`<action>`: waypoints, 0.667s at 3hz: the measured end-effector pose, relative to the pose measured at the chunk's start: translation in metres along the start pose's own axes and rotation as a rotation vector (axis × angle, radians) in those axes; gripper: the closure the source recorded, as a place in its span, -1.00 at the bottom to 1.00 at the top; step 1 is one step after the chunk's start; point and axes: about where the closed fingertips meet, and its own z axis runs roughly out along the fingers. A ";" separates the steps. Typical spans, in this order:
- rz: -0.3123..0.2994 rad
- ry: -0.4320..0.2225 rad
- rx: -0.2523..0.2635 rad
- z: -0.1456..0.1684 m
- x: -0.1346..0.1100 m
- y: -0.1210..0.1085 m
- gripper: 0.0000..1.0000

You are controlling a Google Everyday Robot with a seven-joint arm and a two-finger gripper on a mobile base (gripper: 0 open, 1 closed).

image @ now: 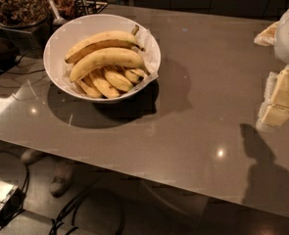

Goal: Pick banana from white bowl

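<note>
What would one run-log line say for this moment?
gripper: right edge, above table, apart from white bowl | banana: lying in bowl, on smaller bananas, untouched | pick: not yet done

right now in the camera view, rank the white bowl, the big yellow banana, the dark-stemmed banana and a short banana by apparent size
1. white bowl
2. banana and dark-stemmed banana, too alike to rank
3. short banana
The gripper is at the right edge, away from the bowl.
</note>
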 end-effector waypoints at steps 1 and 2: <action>0.004 0.009 0.008 -0.004 -0.007 -0.002 -1.00; 0.009 0.011 -0.011 -0.009 -0.028 -0.009 -1.00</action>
